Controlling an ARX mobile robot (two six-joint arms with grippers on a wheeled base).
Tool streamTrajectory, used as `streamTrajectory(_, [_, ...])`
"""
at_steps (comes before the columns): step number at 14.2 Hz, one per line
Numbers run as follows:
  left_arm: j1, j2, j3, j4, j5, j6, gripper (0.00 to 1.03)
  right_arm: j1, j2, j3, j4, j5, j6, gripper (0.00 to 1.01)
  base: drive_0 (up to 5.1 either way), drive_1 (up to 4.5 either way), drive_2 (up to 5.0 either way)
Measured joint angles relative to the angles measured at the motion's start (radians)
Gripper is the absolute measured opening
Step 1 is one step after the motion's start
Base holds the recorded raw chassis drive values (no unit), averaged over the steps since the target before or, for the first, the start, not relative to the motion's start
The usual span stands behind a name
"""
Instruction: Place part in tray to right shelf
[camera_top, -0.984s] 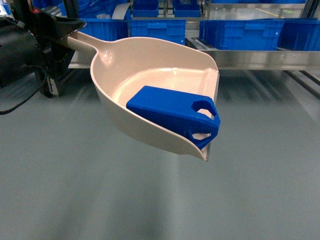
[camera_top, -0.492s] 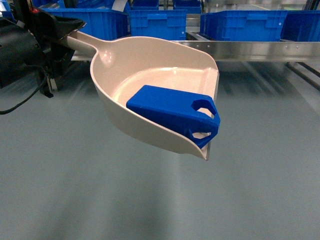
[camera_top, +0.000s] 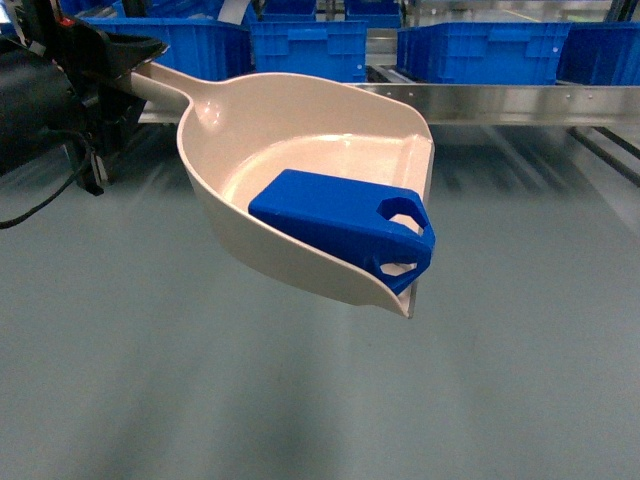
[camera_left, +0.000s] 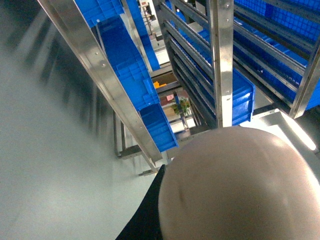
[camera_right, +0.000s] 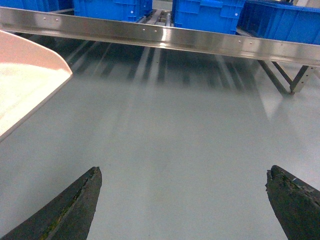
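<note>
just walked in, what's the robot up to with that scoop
The left end effector holds the beige scoop by its handle, up in the air over the grey floor. A blue block lies inside, its holed end at the front lip. The steel shelf rail with blue crates is ahead, not reached yet. The right end effector is open and empty.

Blue crates (camera_top: 310, 45) on steel shelf (camera_top: 500, 103)

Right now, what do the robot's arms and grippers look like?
The left gripper is matte black with tapered fingers, on a bulky black arm trailing a thin black cable. The right gripper has dark, worn, wedge-shaped fingertips with scuffed, slightly greenish edges.
</note>
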Motion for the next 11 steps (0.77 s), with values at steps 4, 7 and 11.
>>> streamTrajectory(4, [-0.003,0.000,0.000,0.001,0.002,0.001,0.14,0.000,0.000,0.000,-0.003,0.000,0.000,0.98,3.8,0.80,-4.7])
streamTrajectory(7, [-0.003,0.000,0.000,-0.004,0.005,0.000,0.14,0.000,0.000,0.000,-0.002,0.000,0.000,0.98,2.9,1.96,-5.0])
streamTrajectory(11, [-0.005,0.000,0.000,0.006,0.004,-0.002,0.14,-0.001,0.000,0.000,0.002,0.002,0.000,0.98,1.5,3.13,-4.5])
